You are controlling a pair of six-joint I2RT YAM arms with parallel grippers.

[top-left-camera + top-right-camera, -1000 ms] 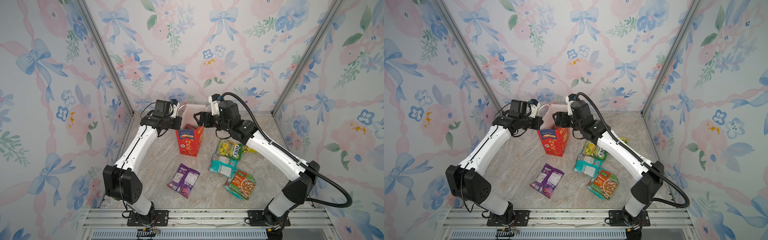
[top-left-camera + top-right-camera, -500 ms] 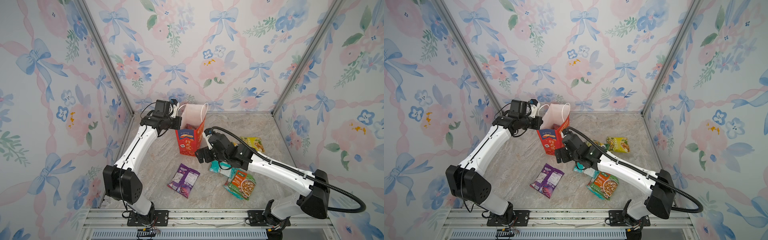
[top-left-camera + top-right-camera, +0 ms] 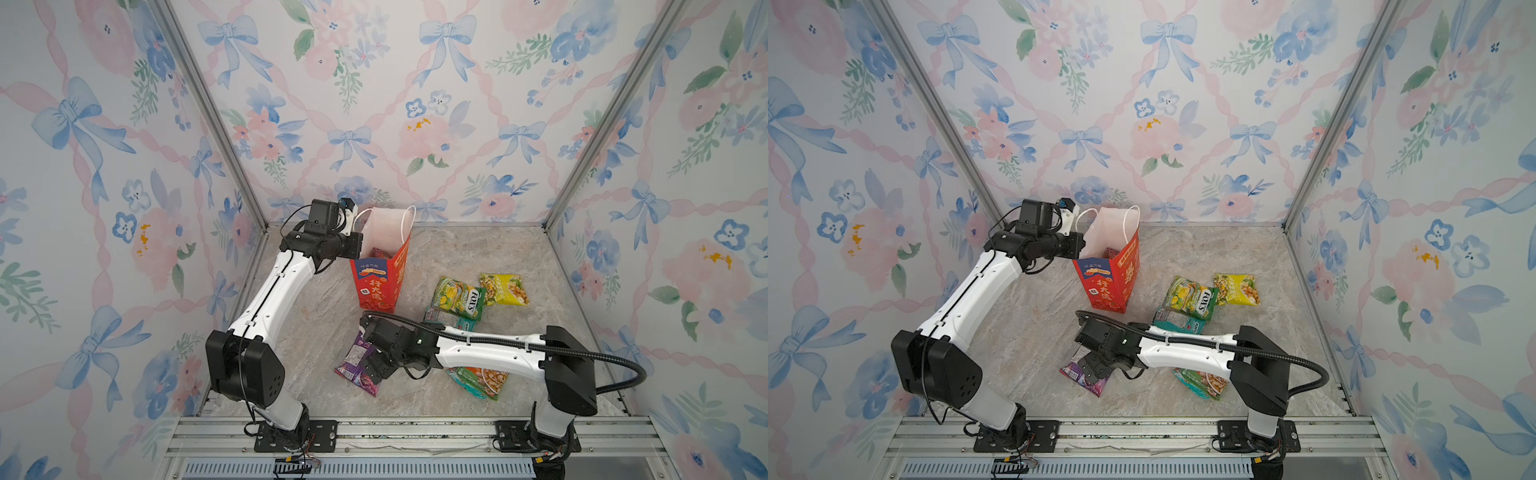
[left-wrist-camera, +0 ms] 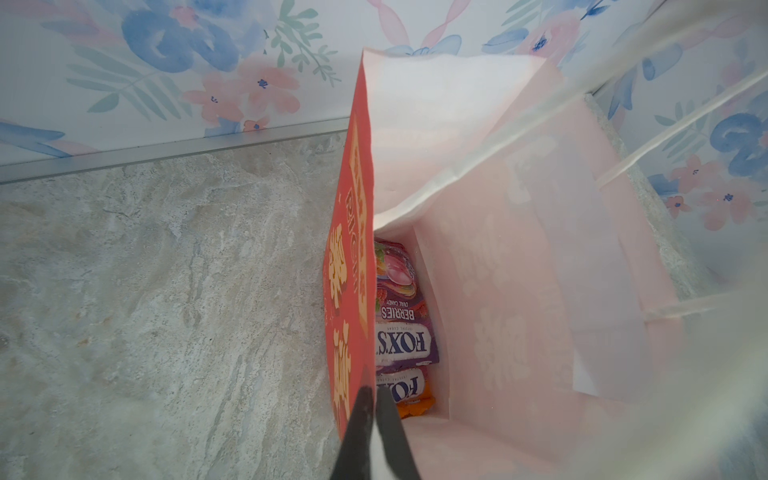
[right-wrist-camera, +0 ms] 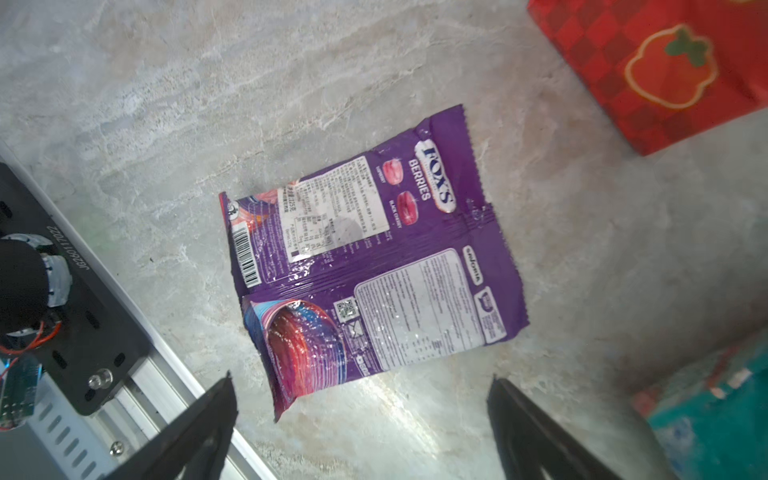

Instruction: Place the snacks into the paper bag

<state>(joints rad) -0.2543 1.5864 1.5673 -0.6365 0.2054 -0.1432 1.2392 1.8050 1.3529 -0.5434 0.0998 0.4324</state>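
Right wrist view: our right pincer (image 5: pixel 361 419), jaws apart, has swung down from the paper bag (image 3: pixel 380 278) over the purple packet (image 5: pixel 374 266); left pincer (image 4: pixel 376 419) stays clamped on the bag's rim.

This is a staged robot test cell, a lab-style booth rather than a home or shop. Three upright panels covered in pastel floral wallpaper with blue bows and pink ribbons (image 3: pixel 374 104) close in the work area on the back and both sides, joined at the corners by bare aluminium profile posts (image 3: pixel 208 112). The grey marble-patterned bench (image 3: pixel 478 257) fills the floor of the booth. Along its near edge runs a silver extruded aluminium rail (image 3: pixel 415 432), to which black bolted base plates (image 3: pixel 295 436) fix two white-and-black robot arms (image 3: pixel 270 299), with loose cabling and a small exposed circuit board (image 5: pixel 16 390) beside them.
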